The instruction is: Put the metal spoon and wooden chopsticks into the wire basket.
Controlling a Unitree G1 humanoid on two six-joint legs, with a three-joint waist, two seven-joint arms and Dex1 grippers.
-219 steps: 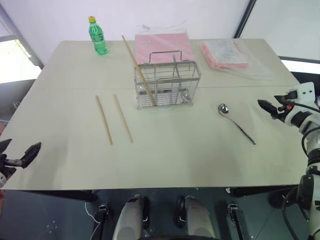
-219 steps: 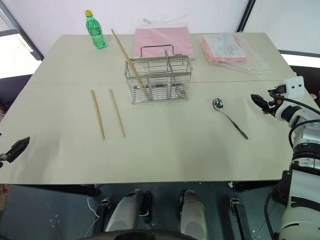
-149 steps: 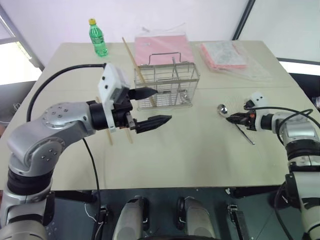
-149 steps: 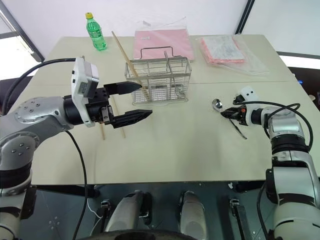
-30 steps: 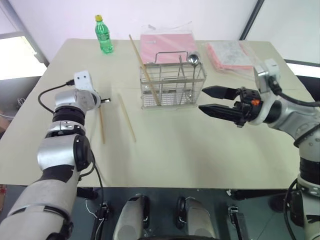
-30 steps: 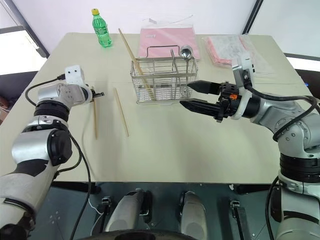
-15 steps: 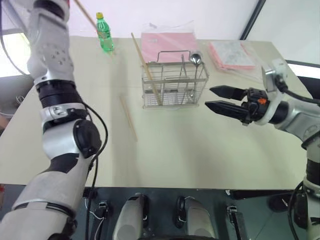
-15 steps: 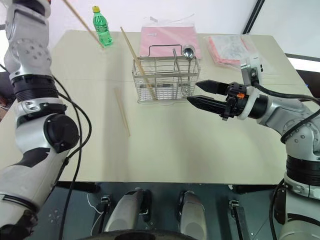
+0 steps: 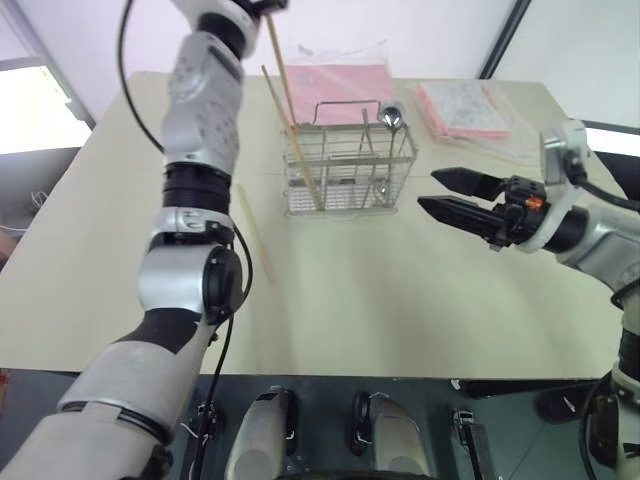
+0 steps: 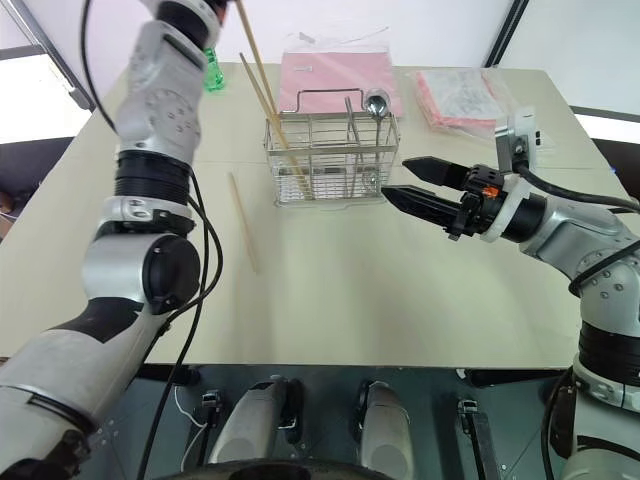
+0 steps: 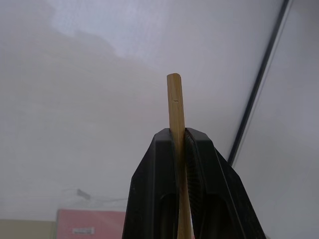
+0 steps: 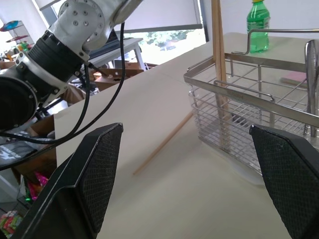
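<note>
Wooden chopstick (image 11: 175, 114) is what your left end effector (image 11: 178, 144) has clamped between its two black fingers, raised high above the desk (image 9: 350, 290); the stick hangs down from the grip toward the basket's (image 9: 348, 172) left end, and you cannot tell whether its lower tip is inside. A second chopstick (image 9: 300, 150) already leans in the basket's left compartment, its top sticking out up and to the left. A third one (image 10: 243, 220) lies flat on the desk just left of the basket, close to the left arm. Spoon (image 9: 390, 117) stands in the basket's right part, bowl up above the rim. Your right end effector (image 10: 408, 180) hovers level just right of the basket with its fingers spread wide and nothing between them. Behind the basket you see a pink packet (image 9: 335, 88), a second packet (image 9: 460, 105) to the right, and a green bottle (image 10: 207, 55) partly hidden by the left arm.
</note>
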